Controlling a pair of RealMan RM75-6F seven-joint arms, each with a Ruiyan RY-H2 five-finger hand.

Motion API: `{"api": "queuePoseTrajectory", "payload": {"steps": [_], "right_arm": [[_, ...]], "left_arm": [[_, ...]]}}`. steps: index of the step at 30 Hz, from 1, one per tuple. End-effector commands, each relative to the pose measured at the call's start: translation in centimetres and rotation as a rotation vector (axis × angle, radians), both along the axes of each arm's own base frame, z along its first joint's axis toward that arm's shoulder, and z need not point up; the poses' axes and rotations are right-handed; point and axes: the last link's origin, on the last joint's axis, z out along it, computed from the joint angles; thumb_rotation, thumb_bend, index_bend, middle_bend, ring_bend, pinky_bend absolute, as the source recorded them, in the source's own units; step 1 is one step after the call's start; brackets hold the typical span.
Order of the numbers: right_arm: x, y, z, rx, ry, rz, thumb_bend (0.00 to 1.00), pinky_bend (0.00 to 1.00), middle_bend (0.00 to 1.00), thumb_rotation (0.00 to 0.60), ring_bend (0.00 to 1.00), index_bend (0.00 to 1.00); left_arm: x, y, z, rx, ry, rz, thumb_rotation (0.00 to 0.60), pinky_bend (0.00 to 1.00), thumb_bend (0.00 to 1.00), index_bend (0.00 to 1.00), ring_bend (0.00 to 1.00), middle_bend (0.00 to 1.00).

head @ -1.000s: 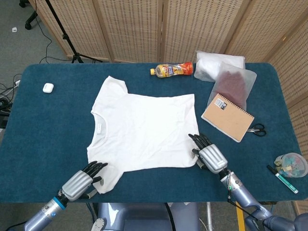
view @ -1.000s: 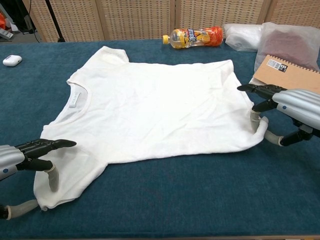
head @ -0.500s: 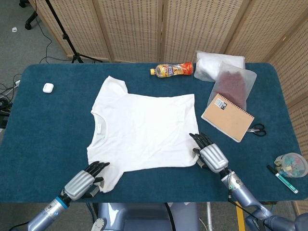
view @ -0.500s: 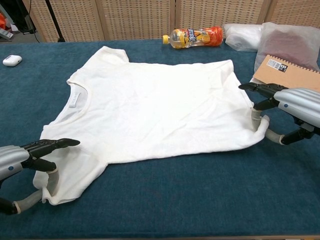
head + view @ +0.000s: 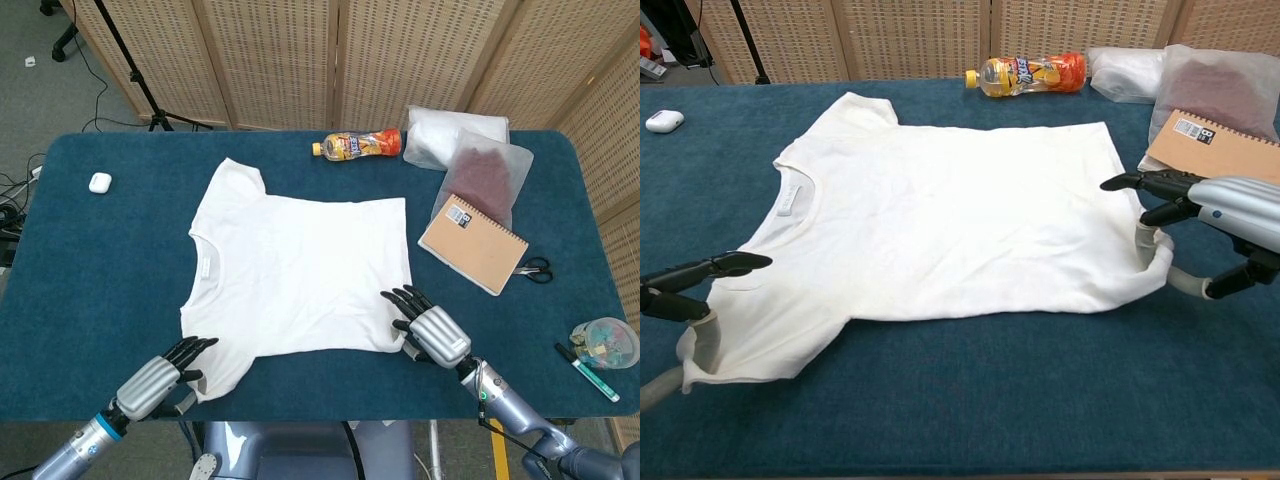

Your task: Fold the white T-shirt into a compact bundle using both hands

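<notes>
The white T-shirt (image 5: 295,265) is lying flat on the blue table (image 5: 90,290), collar toward the left, hem toward the right, and both hands are working its near edge. The left hand (image 5: 155,382) is pinching the near sleeve between thumb and fingers; in the chest view (image 5: 685,290) the sleeve's edge is looping over its thumb. Compared with half a second ago, this hand is sitting farther left and higher above the table, and the sleeve is being drawn out with it, stretched flatter and longer toward the near-left corner. Over on the other side, the right hand (image 5: 428,328) (image 5: 1200,215) is holding the near hem corner, cloth curling over its thumb while the other fingers are spreading above the fabric. Its fingertips are now reaching a little farther in over the shirt than before, and the hem edge is looking straighter. Behind the shirt, the orange bottle (image 5: 358,146), the white bag (image 5: 455,128), the frosted pouch (image 5: 485,178) and the notebook (image 5: 472,243) are all sitting where they were.
</notes>
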Motion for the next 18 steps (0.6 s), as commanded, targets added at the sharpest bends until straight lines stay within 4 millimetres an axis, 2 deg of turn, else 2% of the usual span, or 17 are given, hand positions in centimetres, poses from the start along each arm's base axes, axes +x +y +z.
{"api": "queuePoseTrajectory", "payload": {"steps": [1, 9, 18], "right_arm": [[0.5, 0.9, 0.4, 0.058, 0.003, 0.055, 0.57, 0.0, 0.08, 0.6, 0.0, 0.63], [1.7, 3.5, 0.9, 0.122, 0.048, 0.195, 0.57, 0.0, 0.08, 0.6, 0.0, 0.63], [2.8, 5.3, 1.4, 0.146, 0.031, 0.258, 0.57, 0.0, 0.09, 0.6, 0.0, 0.63]], "left_arm": [[-0.2, -1.0, 0.8, -0.043, -0.024, 0.01, 0.6, 0.0, 0.57, 0.72, 0.0, 0.0], [-0.2, -3.7, 2.9, -0.14, -0.092, 0.066, 0.6, 0.0, 0.59, 0.72, 0.0, 0.0], [0.6, -5.6, 3.5, -0.228, -0.146, 0.109, 0.6, 0.0, 0.59, 0.73, 0.0, 0.0]]}}
